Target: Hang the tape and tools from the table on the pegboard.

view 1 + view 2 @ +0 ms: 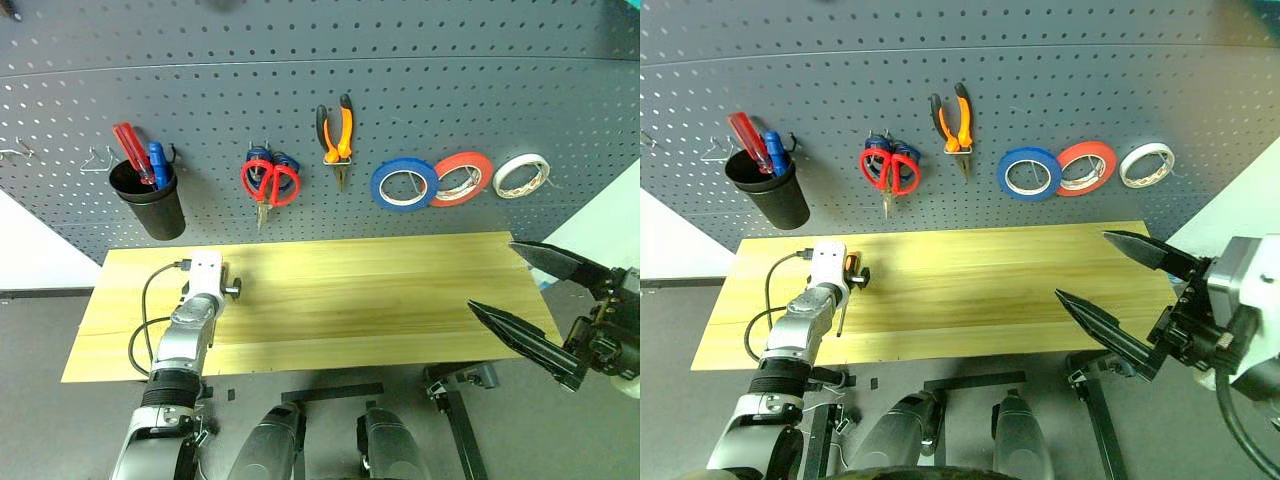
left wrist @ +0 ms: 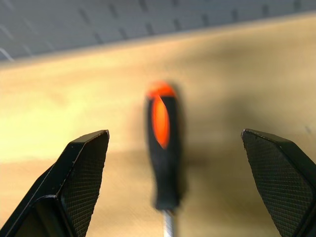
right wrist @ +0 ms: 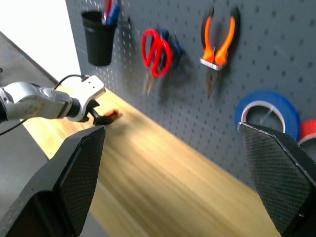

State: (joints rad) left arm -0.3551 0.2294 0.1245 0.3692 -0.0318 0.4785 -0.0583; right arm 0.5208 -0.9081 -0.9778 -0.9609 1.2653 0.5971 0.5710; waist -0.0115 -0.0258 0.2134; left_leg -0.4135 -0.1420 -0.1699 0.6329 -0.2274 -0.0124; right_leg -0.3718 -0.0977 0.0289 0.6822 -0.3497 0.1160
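Note:
On the light wooden table (image 1: pixel 380 290) lies a thin screwdriver (image 2: pixel 165 148) with an orange-and-black handle, near the left end. My left gripper (image 2: pixel 175 134) is open just over it, with the handle between its two fingers and apart from both. My right gripper (image 1: pixel 491 275) is open and empty above the table's right end. On the dark grey pegboard (image 1: pixel 450 90) hang the blue tape (image 1: pixel 404 165), the red-handled scissors (image 1: pixel 270 187) and the orange-and-black pliers (image 1: pixel 338 155).
A black cup (image 1: pixel 150 205) with red and blue screwdrivers hangs at the board's left, beside bare hooks (image 1: pixel 95 160). Blue-handled scissors (image 1: pixel 262 155) hang behind the red ones. A red-orange roll (image 1: pixel 465 157) and a white roll (image 1: pixel 520 158) hang right of the blue tape.

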